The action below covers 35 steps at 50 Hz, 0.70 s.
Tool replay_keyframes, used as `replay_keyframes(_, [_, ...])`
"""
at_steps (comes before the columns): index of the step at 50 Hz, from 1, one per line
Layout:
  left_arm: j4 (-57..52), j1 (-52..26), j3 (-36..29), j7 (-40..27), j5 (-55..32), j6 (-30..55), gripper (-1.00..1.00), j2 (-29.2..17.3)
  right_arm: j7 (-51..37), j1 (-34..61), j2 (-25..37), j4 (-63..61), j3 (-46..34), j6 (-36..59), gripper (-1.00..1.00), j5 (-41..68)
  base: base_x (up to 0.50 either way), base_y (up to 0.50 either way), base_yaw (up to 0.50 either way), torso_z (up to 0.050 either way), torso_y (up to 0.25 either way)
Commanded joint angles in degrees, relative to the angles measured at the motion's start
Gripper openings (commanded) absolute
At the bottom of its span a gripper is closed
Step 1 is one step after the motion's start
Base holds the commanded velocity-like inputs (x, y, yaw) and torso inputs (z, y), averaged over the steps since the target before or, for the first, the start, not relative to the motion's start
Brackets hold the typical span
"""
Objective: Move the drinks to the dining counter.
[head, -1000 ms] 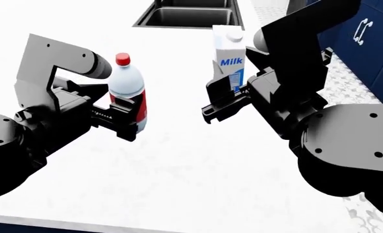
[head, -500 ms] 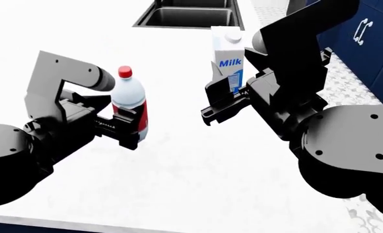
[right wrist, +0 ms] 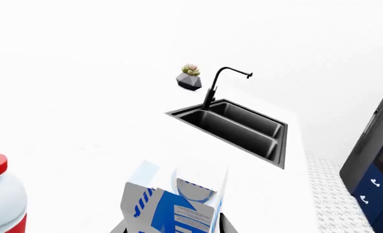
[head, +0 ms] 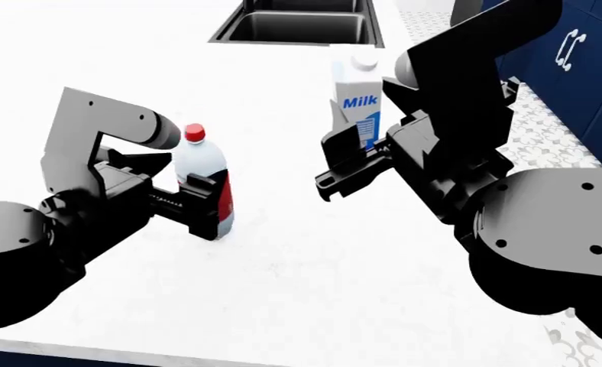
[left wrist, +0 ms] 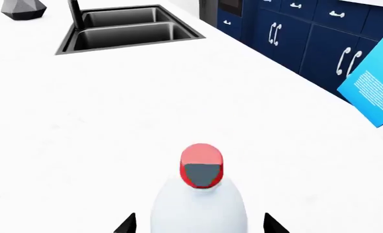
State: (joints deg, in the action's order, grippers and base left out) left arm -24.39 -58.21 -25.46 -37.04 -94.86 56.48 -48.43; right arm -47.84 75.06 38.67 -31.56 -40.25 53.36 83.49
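Observation:
A clear bottle (head: pixel 201 164) with a red cap and red label stands upright low over the white dining counter (head: pixel 312 290). I cannot tell whether its base touches the top. My left gripper (head: pixel 207 208) is shut on its label; in the left wrist view the bottle (left wrist: pixel 199 204) fills the space between the fingers of that gripper (left wrist: pixel 201 226). The white-and-blue Milk carton (head: pixel 354 95) hangs upright above the counter, with my right gripper (head: pixel 347 151) shut on its lower part. In the right wrist view the carton (right wrist: pixel 178 201) sits in that gripper (right wrist: pixel 174 227), and the bottle (right wrist: pixel 0 196) shows off to one side.
A dark double sink (head: pixel 296 27) is set into the counter beyond both drinks, with a black faucet (right wrist: pixel 218 85) and a small potted plant (right wrist: pixel 190 77) behind it. Navy cabinets (head: pixel 587 61) and patterned floor (head: pixel 545 130) lie past the counter's right edge.
My left gripper has lowered the bottle toward the counter and shifted slightly right. The carton in my right gripper has dropped only slightly.

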Motion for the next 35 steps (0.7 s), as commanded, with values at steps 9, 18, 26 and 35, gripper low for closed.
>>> replay_keyframes(9, [0.1, -0.5, 0.2, -0.2, -0.1, -0.4, 1.0, -0.3, 0.2, 0.9, 0.0, -0.1, 0.7, 0.5, -1.0, -1.4, 0.0, 0.0, 0.0, 0.0, 0.0])
replay_keyframes(18, [-0.1, -0.3, 0.4, -0.4, -0.4, -0.6, 1.0, -0.8, 0.0, 1.1, 0.0, -0.1, 0.6, 0.5, -1.0, -1.2, 0.0, 0.0, 0.0, 0.0, 0.001])
replay_keyframes(26, [-1.1, -1.2, 2.4, -1.2, -4.6, -1.5, 1.0, -2.1, 0.2, 0.5, 0.3, 0.0, 0.5, 0.1, -1.0, -1.5, 0.0, 0.0, 0.0, 0.001, 0.0])
replay_keyframes(35, [-3.8, -0.1, 6.0, -1.7, -7.9, -3.7, 1.0, -5.5, -1.2, -1.1, -0.7, 3.1, -0.8, 0.4, -1.0, -1.6, 0.0, 0.0, 0.0, 0.0, 0.001])
